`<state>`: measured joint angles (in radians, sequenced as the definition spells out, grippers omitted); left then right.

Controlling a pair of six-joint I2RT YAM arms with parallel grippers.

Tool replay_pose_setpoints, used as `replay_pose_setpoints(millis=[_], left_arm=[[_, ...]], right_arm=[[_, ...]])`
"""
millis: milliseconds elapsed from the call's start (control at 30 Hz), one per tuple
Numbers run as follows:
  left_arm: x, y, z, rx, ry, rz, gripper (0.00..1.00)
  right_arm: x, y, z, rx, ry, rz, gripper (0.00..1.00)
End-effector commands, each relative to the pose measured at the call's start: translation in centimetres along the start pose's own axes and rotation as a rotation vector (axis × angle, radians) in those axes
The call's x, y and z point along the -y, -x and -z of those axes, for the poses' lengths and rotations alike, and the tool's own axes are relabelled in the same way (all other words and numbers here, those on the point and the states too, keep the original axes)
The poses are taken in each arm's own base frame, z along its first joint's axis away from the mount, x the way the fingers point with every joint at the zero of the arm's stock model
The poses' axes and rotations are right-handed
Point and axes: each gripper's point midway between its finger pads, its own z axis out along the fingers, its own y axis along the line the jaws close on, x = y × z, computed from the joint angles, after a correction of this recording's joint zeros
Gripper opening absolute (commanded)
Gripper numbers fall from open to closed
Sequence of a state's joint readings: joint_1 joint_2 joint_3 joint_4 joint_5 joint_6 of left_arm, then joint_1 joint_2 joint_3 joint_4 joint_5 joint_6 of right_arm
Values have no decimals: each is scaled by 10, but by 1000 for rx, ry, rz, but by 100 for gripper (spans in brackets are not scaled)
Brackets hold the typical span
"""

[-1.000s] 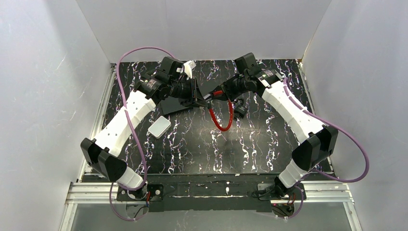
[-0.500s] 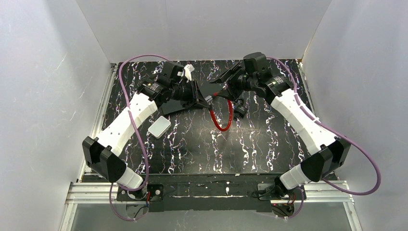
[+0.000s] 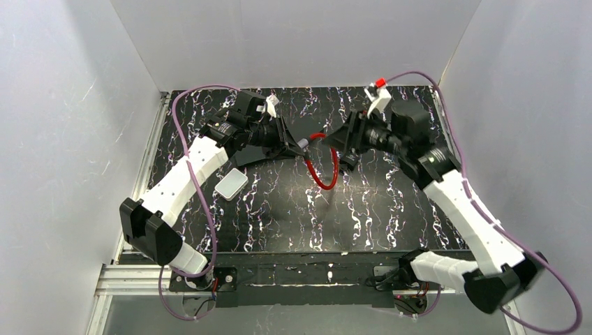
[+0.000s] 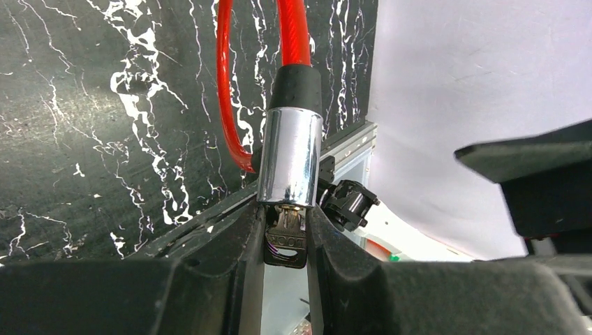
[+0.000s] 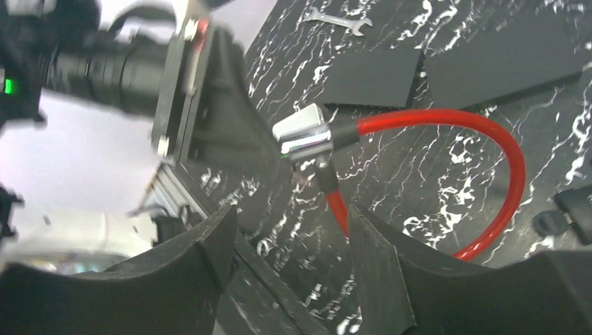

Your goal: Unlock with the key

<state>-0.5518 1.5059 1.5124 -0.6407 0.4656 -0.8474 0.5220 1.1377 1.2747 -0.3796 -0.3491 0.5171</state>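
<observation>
The black, white-veined marbled tabletop (image 3: pixel 279 209) is enclosed by plain white walls (image 3: pixel 293 42). The left gripper (image 4: pixel 285 222) is clamped on the tiny silvery metal key (image 4: pixel 285 241), whose blade is seated in the end of the chrome lock cylinder (image 4: pixel 290 157) of a red plastic-coated cable loop (image 4: pixel 293 31). The right gripper (image 5: pixel 290 223) is recorded near the cylinder, jaws apart, with nothing between them. A flat silver open-ended wrench (image 5: pixel 337 21) is noted farther back, and a small white box (image 3: pixel 231 184) beside the left arm.

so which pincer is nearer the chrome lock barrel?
Left. The left pincer grips the key seated in the chrome lock barrel; the right pincer hangs open, clear of it on the right.
</observation>
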Motion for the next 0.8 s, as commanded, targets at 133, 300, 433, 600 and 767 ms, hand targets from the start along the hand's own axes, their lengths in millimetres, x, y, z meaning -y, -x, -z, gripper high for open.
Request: replay_pose_setpoints(millis=[133,300,433,600,767], left_arm=[[34,-1,29,30,-130,-16,0],[38,-1,32,33,-147,-9,0],[41,-2,34,33,-155,-8,0],[40,-2,34,35,-159,2,0],[42,0,32,45,-169,13,0]], right_arm=[[-5,-27,1,30,180,305,68],[-2,-34,-11,-8,190,329,68],[1,-37,-20,-21,200,360,67],[0,-38,-31,-48,230,367,65],[-6,-43,-42,-40,262,357,61]])
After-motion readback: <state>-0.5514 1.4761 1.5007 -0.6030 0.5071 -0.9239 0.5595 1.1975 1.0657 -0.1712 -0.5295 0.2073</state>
